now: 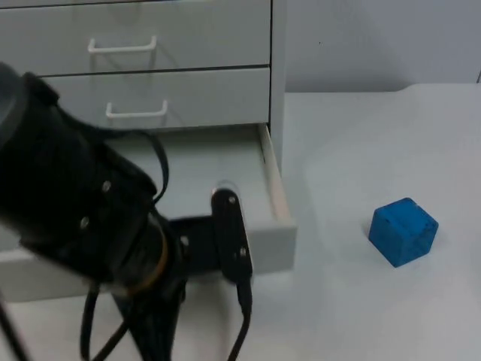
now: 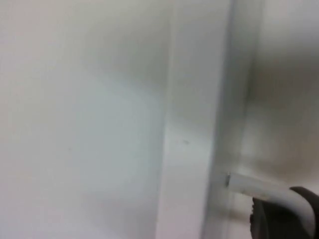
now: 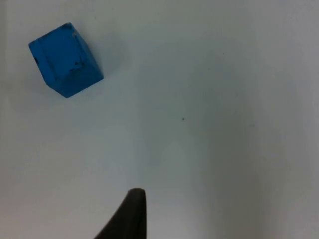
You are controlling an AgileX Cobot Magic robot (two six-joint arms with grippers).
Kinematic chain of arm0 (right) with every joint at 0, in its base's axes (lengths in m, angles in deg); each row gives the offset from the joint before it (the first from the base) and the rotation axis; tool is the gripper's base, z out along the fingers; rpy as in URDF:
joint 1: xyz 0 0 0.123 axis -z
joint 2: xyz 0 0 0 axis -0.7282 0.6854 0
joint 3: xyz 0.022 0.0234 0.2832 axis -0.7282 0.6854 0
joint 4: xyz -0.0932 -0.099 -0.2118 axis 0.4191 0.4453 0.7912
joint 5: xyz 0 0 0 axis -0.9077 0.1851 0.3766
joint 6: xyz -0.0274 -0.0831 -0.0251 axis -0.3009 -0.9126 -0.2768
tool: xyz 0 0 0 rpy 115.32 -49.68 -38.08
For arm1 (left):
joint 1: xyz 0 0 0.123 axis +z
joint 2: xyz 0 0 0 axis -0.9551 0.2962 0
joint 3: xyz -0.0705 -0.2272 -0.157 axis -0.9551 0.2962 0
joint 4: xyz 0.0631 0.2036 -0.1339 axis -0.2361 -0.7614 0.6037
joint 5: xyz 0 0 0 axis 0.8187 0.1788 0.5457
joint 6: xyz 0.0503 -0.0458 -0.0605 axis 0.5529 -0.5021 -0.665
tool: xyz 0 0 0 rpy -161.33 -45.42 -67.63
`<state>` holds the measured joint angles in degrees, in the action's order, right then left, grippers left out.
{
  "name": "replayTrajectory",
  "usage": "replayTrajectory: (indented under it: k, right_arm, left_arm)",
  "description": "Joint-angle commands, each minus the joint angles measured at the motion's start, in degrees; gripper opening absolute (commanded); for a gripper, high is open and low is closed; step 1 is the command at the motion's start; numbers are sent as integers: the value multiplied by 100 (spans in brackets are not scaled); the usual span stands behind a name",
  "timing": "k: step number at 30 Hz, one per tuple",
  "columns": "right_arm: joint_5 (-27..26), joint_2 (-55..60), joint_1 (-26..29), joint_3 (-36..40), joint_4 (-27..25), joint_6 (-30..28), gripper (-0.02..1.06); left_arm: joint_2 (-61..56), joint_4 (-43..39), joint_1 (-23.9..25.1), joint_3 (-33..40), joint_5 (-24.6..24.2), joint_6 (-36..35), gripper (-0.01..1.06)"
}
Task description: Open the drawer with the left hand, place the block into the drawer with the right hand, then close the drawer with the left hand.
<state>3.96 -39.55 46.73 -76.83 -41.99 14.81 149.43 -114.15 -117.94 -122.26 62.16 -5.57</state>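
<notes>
The white cabinet's bottom drawer stands pulled out towards the table's front, its inside bare. My left arm reaches down at the drawer's front panel. In the left wrist view my left gripper is right at the drawer's white handle, touching it. The blue block rests on the table to the right of the drawer, apart from it. My right gripper hangs above the bare table, with the blue block a short way off and nothing in it.
The white cabinet stands at the back left with two upper drawers closed, each with a white handle. A grey wall runs behind the table. White table top lies around the block.
</notes>
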Motion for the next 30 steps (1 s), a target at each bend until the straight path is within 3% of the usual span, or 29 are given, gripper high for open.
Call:
replayTrajectory:
  k: [1,14,16,20,21,25,30]
  right_arm:
    - [-32,-18,31,-17,-82,13,105]
    - [52,-18,31,-17,-107,13,105]
    - [52,-18,31,-17,-107,13,105]
    - [52,-18,31,-17,-107,13,105]
    - [52,-18,31,-17,-107,13,105]
    - [52,-18,31,-17,-107,13,105]
    - [41,-18,31,-17,-107,13,105]
  left_arm:
    - [-250,489,-151,151,263,96,0]
    - [-362,602,-164,372,310,180,0]
    - [-362,602,-164,372,310,180,4]
    - [-362,591,-164,372,300,191,35]
    - [-362,591,-164,372,300,191,35]
    - [-362,754,-164,372,286,191,69]
    - [-362,1022,-164,372,209,191,77]
